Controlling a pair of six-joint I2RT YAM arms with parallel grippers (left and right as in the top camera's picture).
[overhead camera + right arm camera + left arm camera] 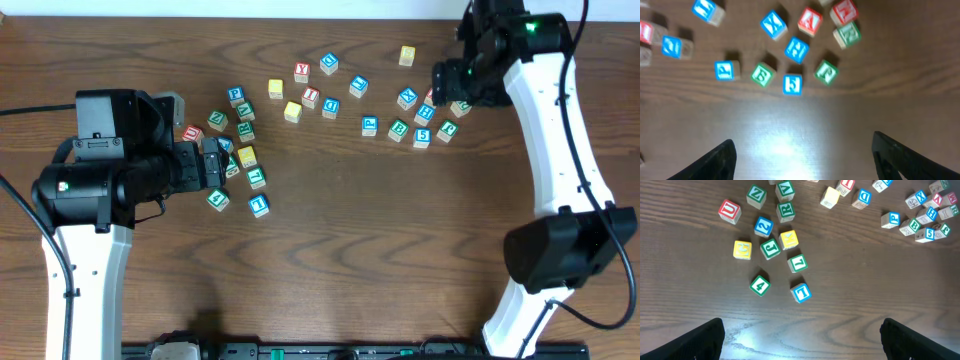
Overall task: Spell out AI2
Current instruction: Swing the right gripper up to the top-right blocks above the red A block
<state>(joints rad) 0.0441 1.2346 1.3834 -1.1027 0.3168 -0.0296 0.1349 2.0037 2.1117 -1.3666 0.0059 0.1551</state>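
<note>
- "A" cube [809,21] — small wood block, prob. light, stiff, not fragile. It sits in the right-hand cluster, close to the blue "X" cube [774,24]. Pinch across two opp. flat sides where gaps allow.
- "I" cube [310,97]: upper middle of the bench [380,250], looser spacing, easier pick.
- "2" cube [763,226]: in the left cluster, hemmed in by green cubes. Don't confuse it w/ the blue "1" cube [801,293].
- Painted faces could be a bit slick, so square the grip.
- Left pincer [802,330] is spread wide, holding nothing. Right pincer [802,142] is also spread, nothing between.
- Bench is flat dark wood w/ some glare — open space nearer the arm bases for the word.
</note>
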